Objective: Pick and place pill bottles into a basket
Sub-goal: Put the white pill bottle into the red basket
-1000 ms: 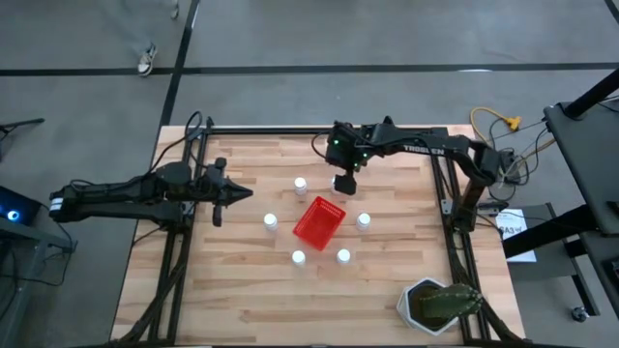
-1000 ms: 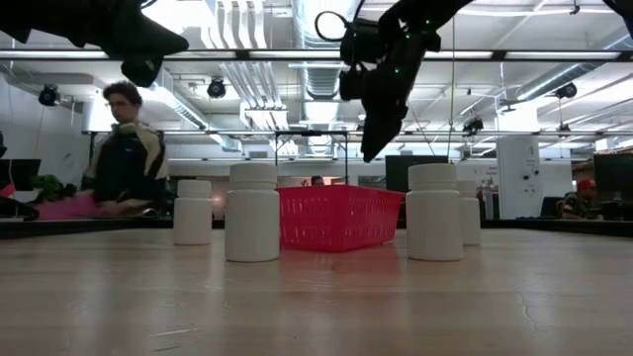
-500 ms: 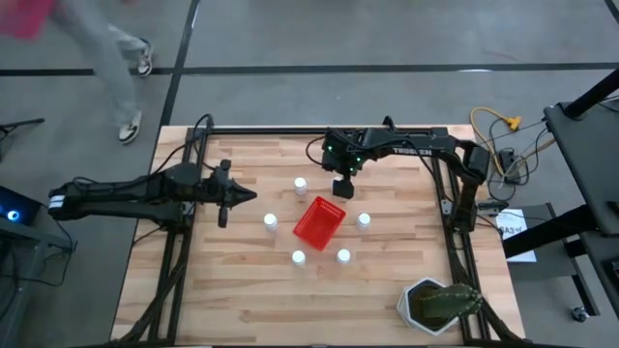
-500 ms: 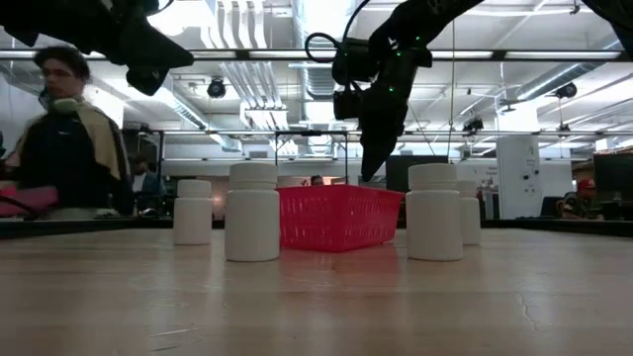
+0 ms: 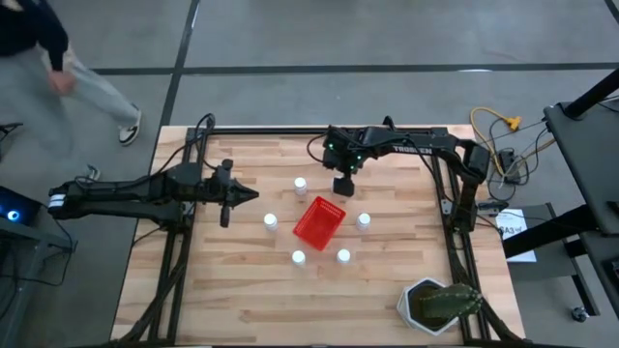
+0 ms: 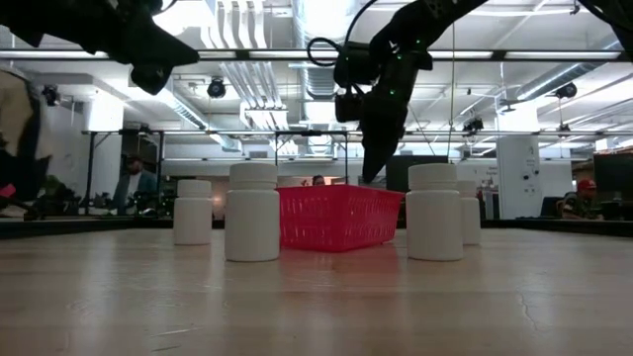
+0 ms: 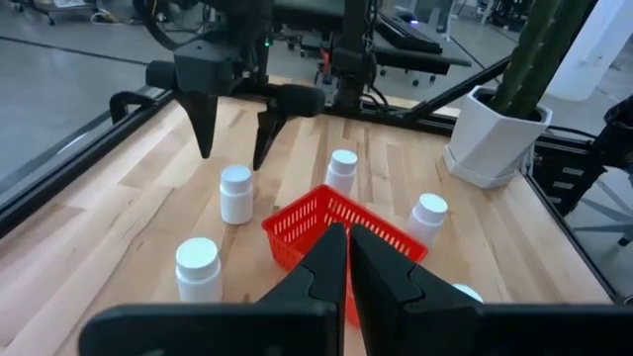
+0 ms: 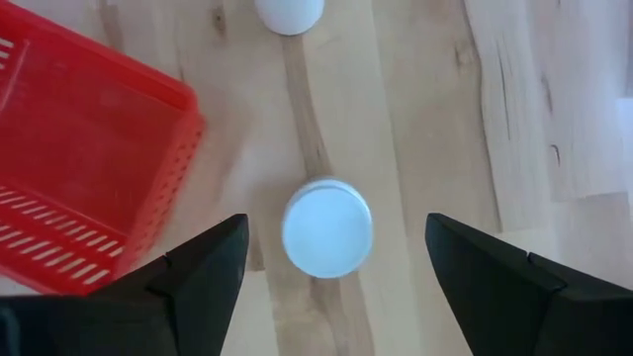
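Table (image 5: 242, 290): wooden, carrying all items. Basket (image 5: 319, 221): red, mid-table, holding nothing. Right gripper (image 5: 342, 186): above the table's far part, fingers spread wide, poised over one bottle (image 8: 327, 227) standing beside the basket, not touching it. Left gripper (image 5: 228, 200): left of the basket, raised, fingers pressed together, holding nothing. Other bottles (image 5: 271, 221) stand around the basket.
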You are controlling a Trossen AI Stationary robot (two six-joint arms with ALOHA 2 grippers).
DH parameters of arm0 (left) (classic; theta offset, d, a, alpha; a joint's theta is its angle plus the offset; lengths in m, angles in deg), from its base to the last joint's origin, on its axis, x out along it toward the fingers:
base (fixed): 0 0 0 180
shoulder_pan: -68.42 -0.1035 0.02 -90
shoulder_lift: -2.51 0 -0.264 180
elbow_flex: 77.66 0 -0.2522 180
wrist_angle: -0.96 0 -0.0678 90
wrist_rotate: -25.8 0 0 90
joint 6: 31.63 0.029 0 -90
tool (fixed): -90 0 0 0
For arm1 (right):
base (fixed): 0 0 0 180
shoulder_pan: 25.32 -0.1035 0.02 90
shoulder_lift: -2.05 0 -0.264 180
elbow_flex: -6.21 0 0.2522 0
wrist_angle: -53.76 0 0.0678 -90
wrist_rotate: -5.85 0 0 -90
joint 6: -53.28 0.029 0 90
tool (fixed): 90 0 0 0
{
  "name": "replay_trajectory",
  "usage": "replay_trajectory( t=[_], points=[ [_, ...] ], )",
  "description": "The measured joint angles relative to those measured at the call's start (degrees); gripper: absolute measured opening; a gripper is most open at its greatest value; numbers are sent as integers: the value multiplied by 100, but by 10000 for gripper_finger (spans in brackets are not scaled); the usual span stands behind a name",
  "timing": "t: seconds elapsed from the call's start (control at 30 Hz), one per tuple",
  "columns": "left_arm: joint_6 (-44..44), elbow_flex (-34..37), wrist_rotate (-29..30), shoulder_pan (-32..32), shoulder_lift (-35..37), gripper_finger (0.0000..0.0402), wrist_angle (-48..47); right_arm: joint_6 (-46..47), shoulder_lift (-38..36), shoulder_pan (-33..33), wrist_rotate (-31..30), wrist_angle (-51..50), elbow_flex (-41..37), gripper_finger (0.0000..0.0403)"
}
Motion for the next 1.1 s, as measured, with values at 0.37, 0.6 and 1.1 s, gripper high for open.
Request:
replay_trajectory(
  t=[0.37, 0.6, 1.1],
  points=[
    [45, 0, 2, 0, -15, 0, -7, 149, 4, 115, 24, 358, -362, 285],
    [45, 0, 2, 0, -9, 0, 2, 219, 4, 104, 182, 434, -402, 286],
    [41, 0, 2, 0, -7, 0, -7, 190, 4, 73, 295, 470, -386, 286]
  ],
)
